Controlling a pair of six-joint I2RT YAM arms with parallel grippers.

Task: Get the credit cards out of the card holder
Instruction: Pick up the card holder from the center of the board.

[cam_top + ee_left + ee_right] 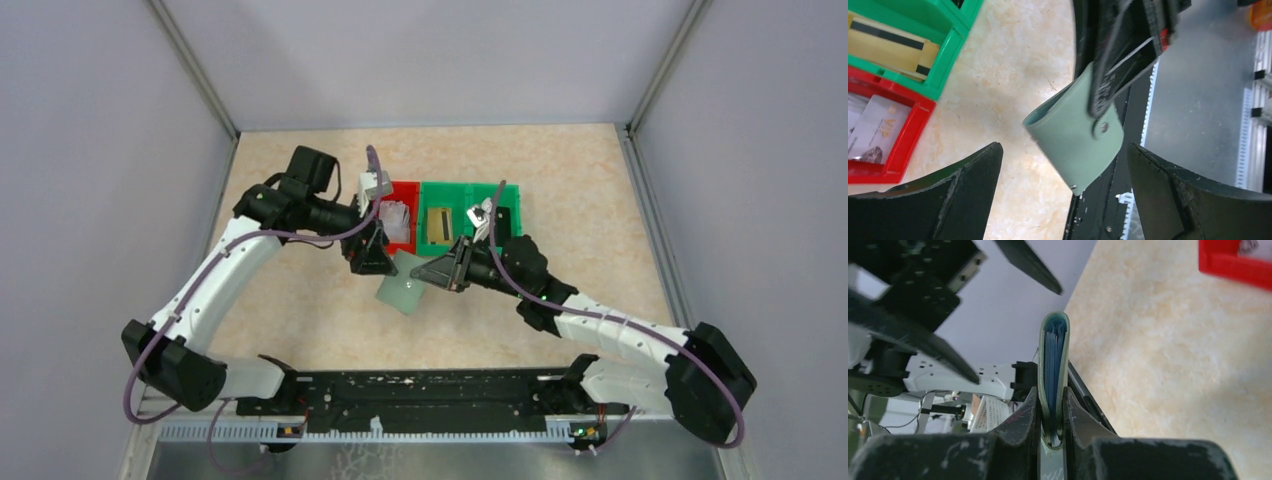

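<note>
The card holder (403, 291) is a pale grey-green folded wallet, held off the table in front of the bins. My right gripper (434, 272) is shut on it. In the right wrist view the card holder (1053, 360) stands edge-on, clamped between the fingers of my right gripper (1052, 392), with thin blue edges showing inside the fold. My left gripper (1065, 195) is open, its fingers either side of and below the card holder (1073, 145), not touching it. A gold credit card (888, 45) with a black stripe lies in a green bin. A pale card (873, 127) lies in the red bin.
A red bin (404, 190) and two green bins (435, 190) (507, 190) stand in a row at mid-table, just behind both grippers. The black base rail (420, 395) runs along the near edge. Grey walls enclose the table on three sides.
</note>
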